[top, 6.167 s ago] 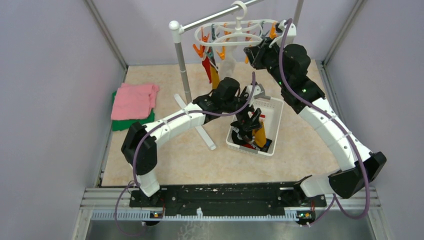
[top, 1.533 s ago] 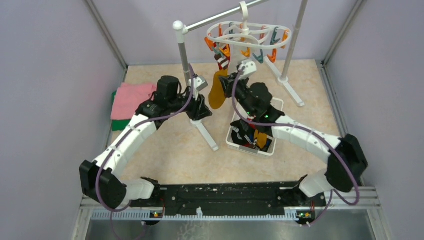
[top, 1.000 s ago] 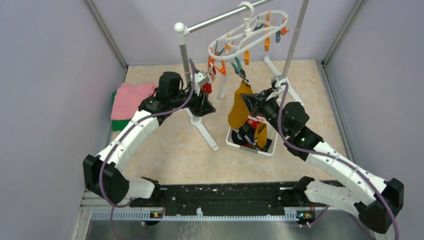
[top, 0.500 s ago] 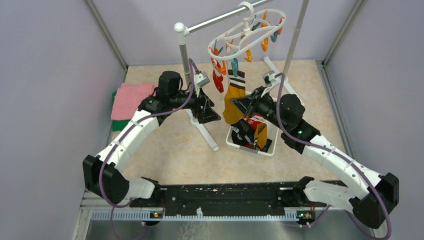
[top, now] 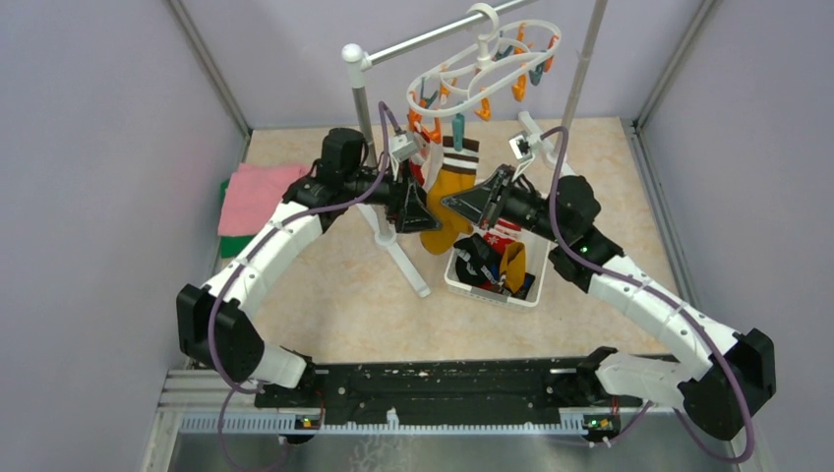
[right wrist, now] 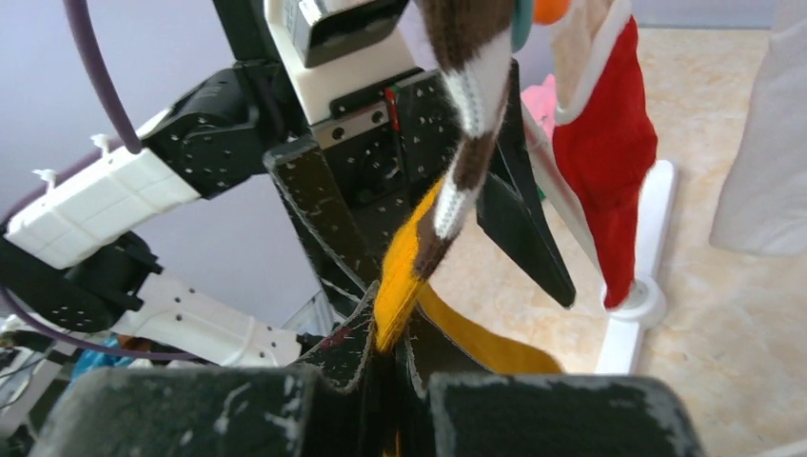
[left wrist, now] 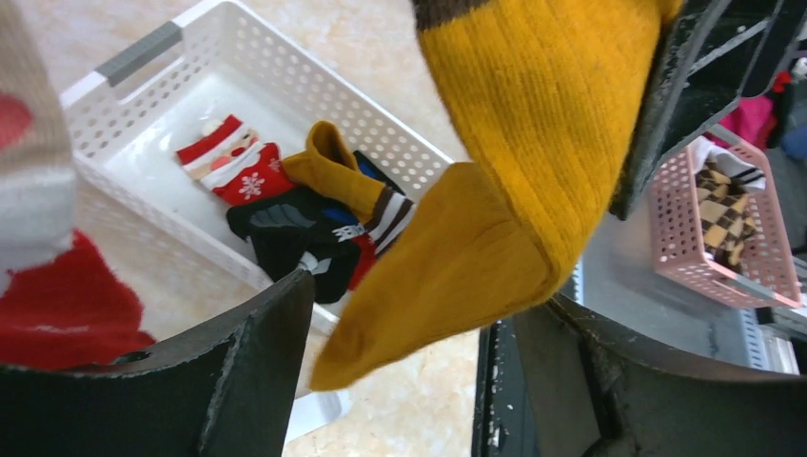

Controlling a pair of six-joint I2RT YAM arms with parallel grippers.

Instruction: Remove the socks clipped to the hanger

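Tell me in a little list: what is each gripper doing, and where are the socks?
Yellow sock: hangs from a teal clip on the hanger
Right gripper: shut on the yellow sock's edge
Left gripper: open, one finger on each side of the sock's foot
Red sock: hanging beside it
Basket: white, several socks inside

The left gripper (top: 417, 212), earlier over the white basket (top: 470, 291) and then drawn back beside the rack pole (top: 359, 98), has swung right and spread its jaws wide on either side of the mustard sock (top: 443, 221). The right gripper (top: 462, 202) has come down from the hanger (top: 480, 61), pinched that sock's edge and drawn it leftward. The hanger, level before, now hangs tilted.
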